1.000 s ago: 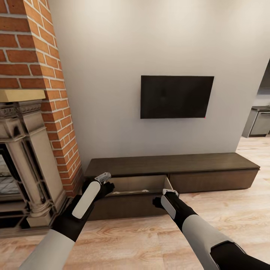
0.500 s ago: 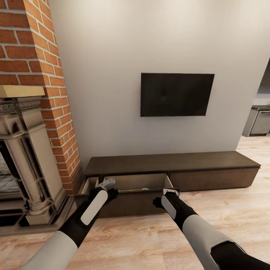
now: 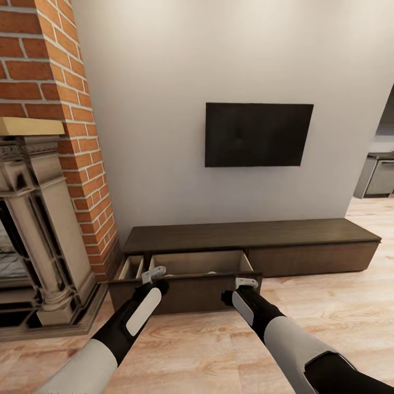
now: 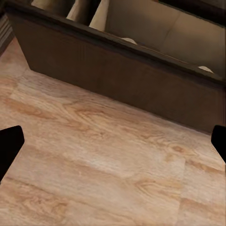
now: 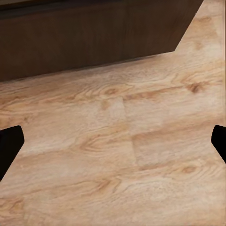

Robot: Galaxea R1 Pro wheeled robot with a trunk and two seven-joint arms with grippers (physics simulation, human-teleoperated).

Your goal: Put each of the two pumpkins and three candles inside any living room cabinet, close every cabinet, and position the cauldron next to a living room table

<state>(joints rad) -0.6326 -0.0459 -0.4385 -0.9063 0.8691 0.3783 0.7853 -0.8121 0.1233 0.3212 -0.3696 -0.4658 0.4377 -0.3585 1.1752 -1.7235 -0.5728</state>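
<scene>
The cabinet (image 3: 246, 235), a long low dark-brown console, runs along the wall under a TV. Its left drawer (image 3: 186, 293) stands pulled out, and the pale divided interior (image 4: 141, 23) shows. Two pale rounded tops (image 4: 127, 41) peek over the drawer front (image 4: 117, 80); I cannot tell whether they are candles. My left gripper (image 3: 155, 272) is open at the drawer's front edge, nothing between its fingertips (image 4: 9, 146). At the drawer's right corner my right gripper (image 3: 246, 283) is also open and empty, facing the floor (image 5: 113, 141). Pumpkins and cauldron are out of view.
A stone fireplace (image 3: 33, 219) with a brick chimney (image 3: 65, 109) stands close on the left. A black TV (image 3: 258, 134) hangs above the cabinet. Wood floor (image 3: 328, 306) stretches to the right towards a doorway with grey kitchen units (image 3: 380, 178).
The whole picture has shifted up slightly, so the camera moved. Both arms have drawn back towards me. The left gripper has dropped lower, uncovering the drawer's left compartments.
</scene>
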